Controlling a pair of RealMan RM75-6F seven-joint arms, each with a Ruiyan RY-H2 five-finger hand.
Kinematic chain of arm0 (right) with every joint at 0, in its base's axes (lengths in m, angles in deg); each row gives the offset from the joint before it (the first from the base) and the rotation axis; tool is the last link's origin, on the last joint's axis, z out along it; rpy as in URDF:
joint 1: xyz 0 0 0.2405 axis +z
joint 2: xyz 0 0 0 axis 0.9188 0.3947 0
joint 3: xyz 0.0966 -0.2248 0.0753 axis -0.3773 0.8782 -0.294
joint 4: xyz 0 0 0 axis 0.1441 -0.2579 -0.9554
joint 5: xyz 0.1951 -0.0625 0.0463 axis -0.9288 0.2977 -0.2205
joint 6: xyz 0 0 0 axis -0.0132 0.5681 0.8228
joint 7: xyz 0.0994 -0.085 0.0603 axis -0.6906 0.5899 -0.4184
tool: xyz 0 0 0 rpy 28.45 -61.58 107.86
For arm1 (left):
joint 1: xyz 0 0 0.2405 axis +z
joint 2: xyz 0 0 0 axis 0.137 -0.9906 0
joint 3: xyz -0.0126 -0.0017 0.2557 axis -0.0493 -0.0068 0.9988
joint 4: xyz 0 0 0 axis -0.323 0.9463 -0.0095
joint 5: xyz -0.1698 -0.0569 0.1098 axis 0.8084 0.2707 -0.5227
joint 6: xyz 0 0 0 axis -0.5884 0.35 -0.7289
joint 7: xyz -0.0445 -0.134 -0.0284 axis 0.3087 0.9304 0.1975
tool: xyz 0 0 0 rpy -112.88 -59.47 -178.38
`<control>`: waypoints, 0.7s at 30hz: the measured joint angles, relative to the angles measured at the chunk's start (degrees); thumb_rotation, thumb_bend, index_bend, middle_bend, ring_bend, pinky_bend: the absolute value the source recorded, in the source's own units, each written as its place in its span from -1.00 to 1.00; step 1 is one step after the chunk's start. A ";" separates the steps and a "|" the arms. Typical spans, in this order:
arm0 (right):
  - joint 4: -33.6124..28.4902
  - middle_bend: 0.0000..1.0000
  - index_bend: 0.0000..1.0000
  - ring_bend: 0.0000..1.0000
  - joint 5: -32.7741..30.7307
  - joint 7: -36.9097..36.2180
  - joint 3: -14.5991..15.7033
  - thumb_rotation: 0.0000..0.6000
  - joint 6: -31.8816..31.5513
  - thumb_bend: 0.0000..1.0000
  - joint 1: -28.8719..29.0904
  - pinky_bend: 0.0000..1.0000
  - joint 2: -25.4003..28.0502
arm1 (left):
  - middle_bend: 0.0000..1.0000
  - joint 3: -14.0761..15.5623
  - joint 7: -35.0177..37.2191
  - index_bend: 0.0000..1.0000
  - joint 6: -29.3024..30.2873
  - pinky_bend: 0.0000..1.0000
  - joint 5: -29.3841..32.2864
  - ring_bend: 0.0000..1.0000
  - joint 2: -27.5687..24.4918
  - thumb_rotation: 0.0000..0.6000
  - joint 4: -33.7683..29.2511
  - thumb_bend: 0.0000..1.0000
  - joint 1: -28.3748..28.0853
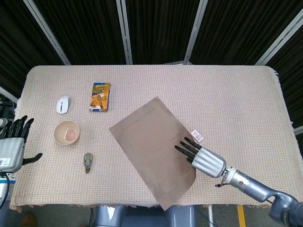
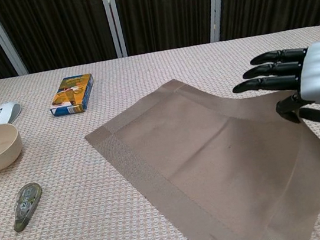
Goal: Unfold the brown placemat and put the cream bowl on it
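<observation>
Because the right hand pinches the placemat edge between its fingers, one side lifts off the worktop; the left hand waits open near the bowl.

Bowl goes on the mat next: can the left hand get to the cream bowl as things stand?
Probably yes. The left hand is open, and only bare tablecloth lies between it and the cream bowl.

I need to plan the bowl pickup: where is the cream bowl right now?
In the head view the bowl sits near the table's left edge, between the mouse behind it and the tape dispenser in front, left of the placemat.
</observation>
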 measured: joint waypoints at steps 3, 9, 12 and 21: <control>3.09 -1.00 0.30 -1.00 1.85 2.94 -1.24 1.00 -0.61 -0.09 1.60 -1.00 0.66 | -1.00 -0.09 -0.26 -1.00 -0.04 -1.00 0.26 -1.00 0.19 1.00 0.21 -1.00 -0.09; 11.24 -1.00 0.39 -1.00 5.77 6.34 -2.96 1.00 -1.52 -0.16 5.70 -1.00 1.11 | -1.00 -0.19 -0.77 -1.00 -0.21 -1.00 0.86 -1.00 0.58 1.00 0.60 -1.00 -0.24; 15.70 -1.00 0.40 -1.00 7.03 7.02 -3.29 1.00 -1.66 -0.21 7.43 -1.00 0.62 | -1.00 -0.24 -1.03 -1.00 -0.19 -1.00 1.10 -1.00 0.73 1.00 0.74 -1.00 -0.27; 29.97 -1.00 -0.99 -1.00 4.88 8.38 -4.61 1.00 -0.29 -0.80 10.20 -1.00 -4.06 | -1.00 -0.26 -1.70 -1.00 -0.05 -1.00 1.75 -1.00 1.04 1.00 0.95 -1.00 -0.27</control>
